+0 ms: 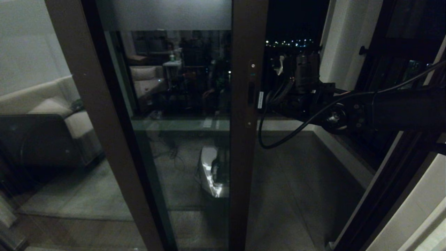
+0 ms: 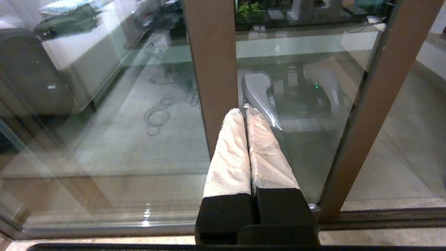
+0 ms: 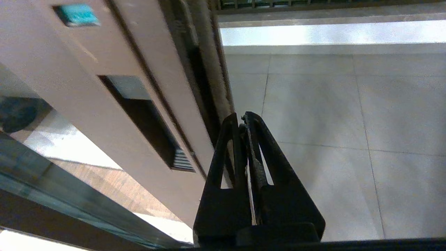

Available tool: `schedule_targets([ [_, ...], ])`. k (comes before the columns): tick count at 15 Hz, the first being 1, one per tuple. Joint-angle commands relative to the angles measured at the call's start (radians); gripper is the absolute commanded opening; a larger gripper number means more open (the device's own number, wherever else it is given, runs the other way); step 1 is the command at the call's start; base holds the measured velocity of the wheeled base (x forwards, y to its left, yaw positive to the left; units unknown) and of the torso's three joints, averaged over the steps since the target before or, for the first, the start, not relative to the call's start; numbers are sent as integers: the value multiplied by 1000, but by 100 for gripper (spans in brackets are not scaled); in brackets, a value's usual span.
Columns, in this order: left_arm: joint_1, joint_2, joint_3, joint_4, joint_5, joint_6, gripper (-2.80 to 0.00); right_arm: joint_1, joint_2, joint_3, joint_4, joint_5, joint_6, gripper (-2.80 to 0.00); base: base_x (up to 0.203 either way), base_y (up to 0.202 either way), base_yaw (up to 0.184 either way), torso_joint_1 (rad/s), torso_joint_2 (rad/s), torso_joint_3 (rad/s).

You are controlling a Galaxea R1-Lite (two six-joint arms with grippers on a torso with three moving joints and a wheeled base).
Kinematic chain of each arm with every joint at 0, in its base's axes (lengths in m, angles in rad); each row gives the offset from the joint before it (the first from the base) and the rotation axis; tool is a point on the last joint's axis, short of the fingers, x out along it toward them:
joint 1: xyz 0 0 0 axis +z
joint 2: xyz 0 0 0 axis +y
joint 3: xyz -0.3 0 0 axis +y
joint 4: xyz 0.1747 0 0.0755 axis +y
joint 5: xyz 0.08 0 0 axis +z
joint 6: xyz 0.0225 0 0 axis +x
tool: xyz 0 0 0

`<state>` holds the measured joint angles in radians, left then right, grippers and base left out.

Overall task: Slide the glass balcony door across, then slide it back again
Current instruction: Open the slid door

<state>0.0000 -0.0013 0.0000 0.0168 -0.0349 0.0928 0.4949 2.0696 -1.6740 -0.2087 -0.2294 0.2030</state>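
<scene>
Right claw (image 3: 245, 120) pressed together beside glass balcony door (image 1: 245, 139) edge, arm outstretched level, left claw (image 2: 244, 111) together, low.

Glossy, reflective glass balcony door (image 1: 181, 115) in matt brown frame; left gripper (image 2: 245, 111) fingers wrapped in wrinkled pale cloth.

The glass balcony door (image 1: 181, 104) stands upright in the middle of the frame: a tall glass panel in a dark brown frame, with a frosted strip (image 1: 167, 14) across its top. Its slim black recessed handle (image 1: 251, 94) sits on the right stile. The opening lies to its right.
</scene>
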Motion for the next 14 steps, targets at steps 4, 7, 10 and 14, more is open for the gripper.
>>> schedule_targets([
  [4,0,0,2,0,0,1,-280,27,7,2,-1,-26,3,-280,0,0,0,0,0,0],
  [7,0,0,2,0,1,1,-280,28,1,2,-1,-34,3,-280,0,0,0,0,0,0],
  [10,0,0,2,0,2,1,-280,19,-65,73,0,-35,4,-280,0,0,0,0,0,0],
  [14,0,0,2,0,0,1,-280,-33,-281,267,1,-26,-1,-280,0,0,0,0,0,0],
])
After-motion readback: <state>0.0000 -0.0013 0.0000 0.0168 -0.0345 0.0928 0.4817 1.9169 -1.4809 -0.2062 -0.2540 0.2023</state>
